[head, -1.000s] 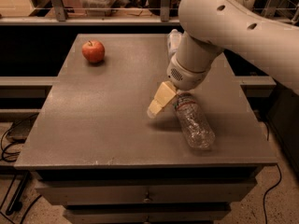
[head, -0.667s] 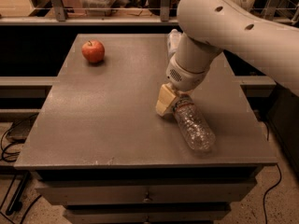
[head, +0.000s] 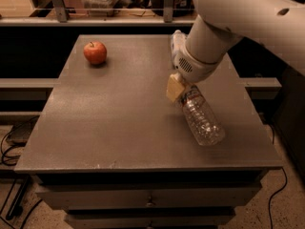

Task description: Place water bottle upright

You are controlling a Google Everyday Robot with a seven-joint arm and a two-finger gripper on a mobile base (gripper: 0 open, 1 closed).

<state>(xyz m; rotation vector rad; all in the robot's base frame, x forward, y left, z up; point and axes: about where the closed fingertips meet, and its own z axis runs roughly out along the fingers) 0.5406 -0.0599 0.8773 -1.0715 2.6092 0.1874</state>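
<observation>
The water bottle [head: 201,119] is clear ribbed plastic and is held tilted over the grey table [head: 114,123], its base pointing to the front right. Its neck end is under my gripper [head: 182,90], so the cap and label are mostly hidden. My gripper reaches down from the large white arm [head: 224,27] at the right and is shut on the bottle's neck end. One tan finger [head: 174,87] shows on the left side of the neck; the other is hidden.
A red apple [head: 95,52] sits at the table's back left. A whitish bottle [head: 177,43] stands behind the arm, partly hidden. Drawers run under the table's front edge. A shelf with clutter lies behind the table. Cables lie on the floor.
The tan finger swung in from the left against the bottle's neck. The bottle has shifted slightly up and back with the gripper.
</observation>
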